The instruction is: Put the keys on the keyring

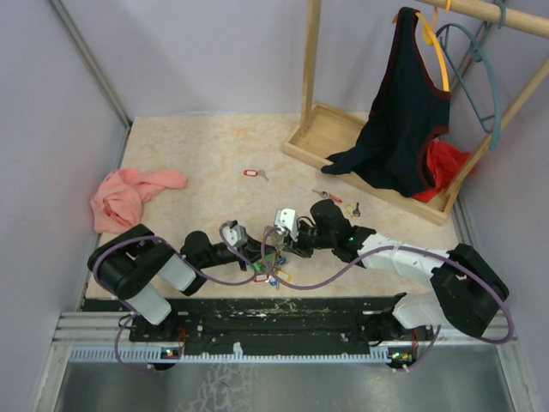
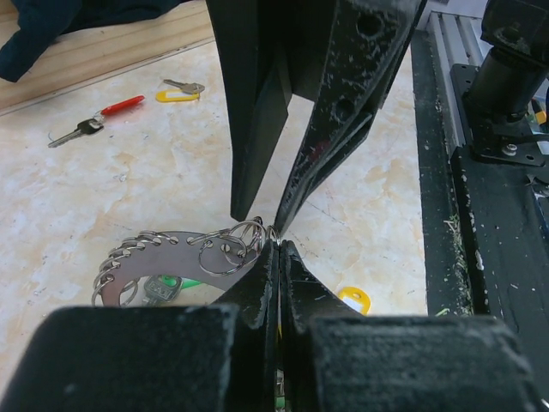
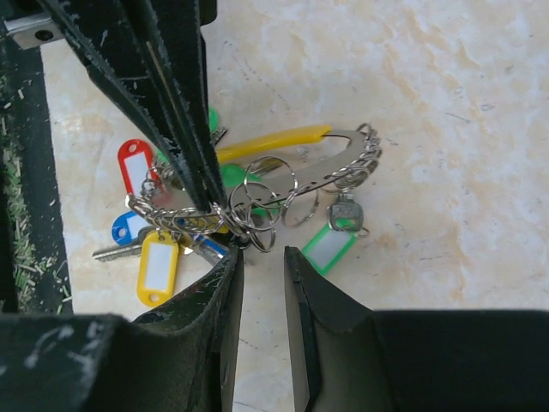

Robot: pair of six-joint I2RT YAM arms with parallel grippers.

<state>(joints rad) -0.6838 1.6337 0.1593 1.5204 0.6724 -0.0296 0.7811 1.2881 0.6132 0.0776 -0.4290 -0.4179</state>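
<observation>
The keyring (image 3: 326,163) is a flat silvery clip with a yellow part and several small split rings. It is held up above the table in front of the arm bases (image 1: 270,273) and carries red, blue, yellow and green tagged keys (image 3: 157,268). My left gripper (image 2: 277,243) is shut, pinching the keyring at its cluster of rings (image 3: 210,206). Facing it tip to tip, my right gripper (image 3: 262,257) is open with nothing between its fingers. Loose keys lie farther out: a red-tagged one (image 1: 251,173), a red one (image 2: 120,106) and a yellow one (image 2: 176,93).
A pink cloth (image 1: 129,196) lies at the left. A wooden rack base (image 1: 343,142) with a dark garment (image 1: 403,120), a red cloth (image 1: 442,167) and a teal hanger (image 1: 485,77) stands at the back right. The black base rail (image 2: 489,215) runs along the near edge.
</observation>
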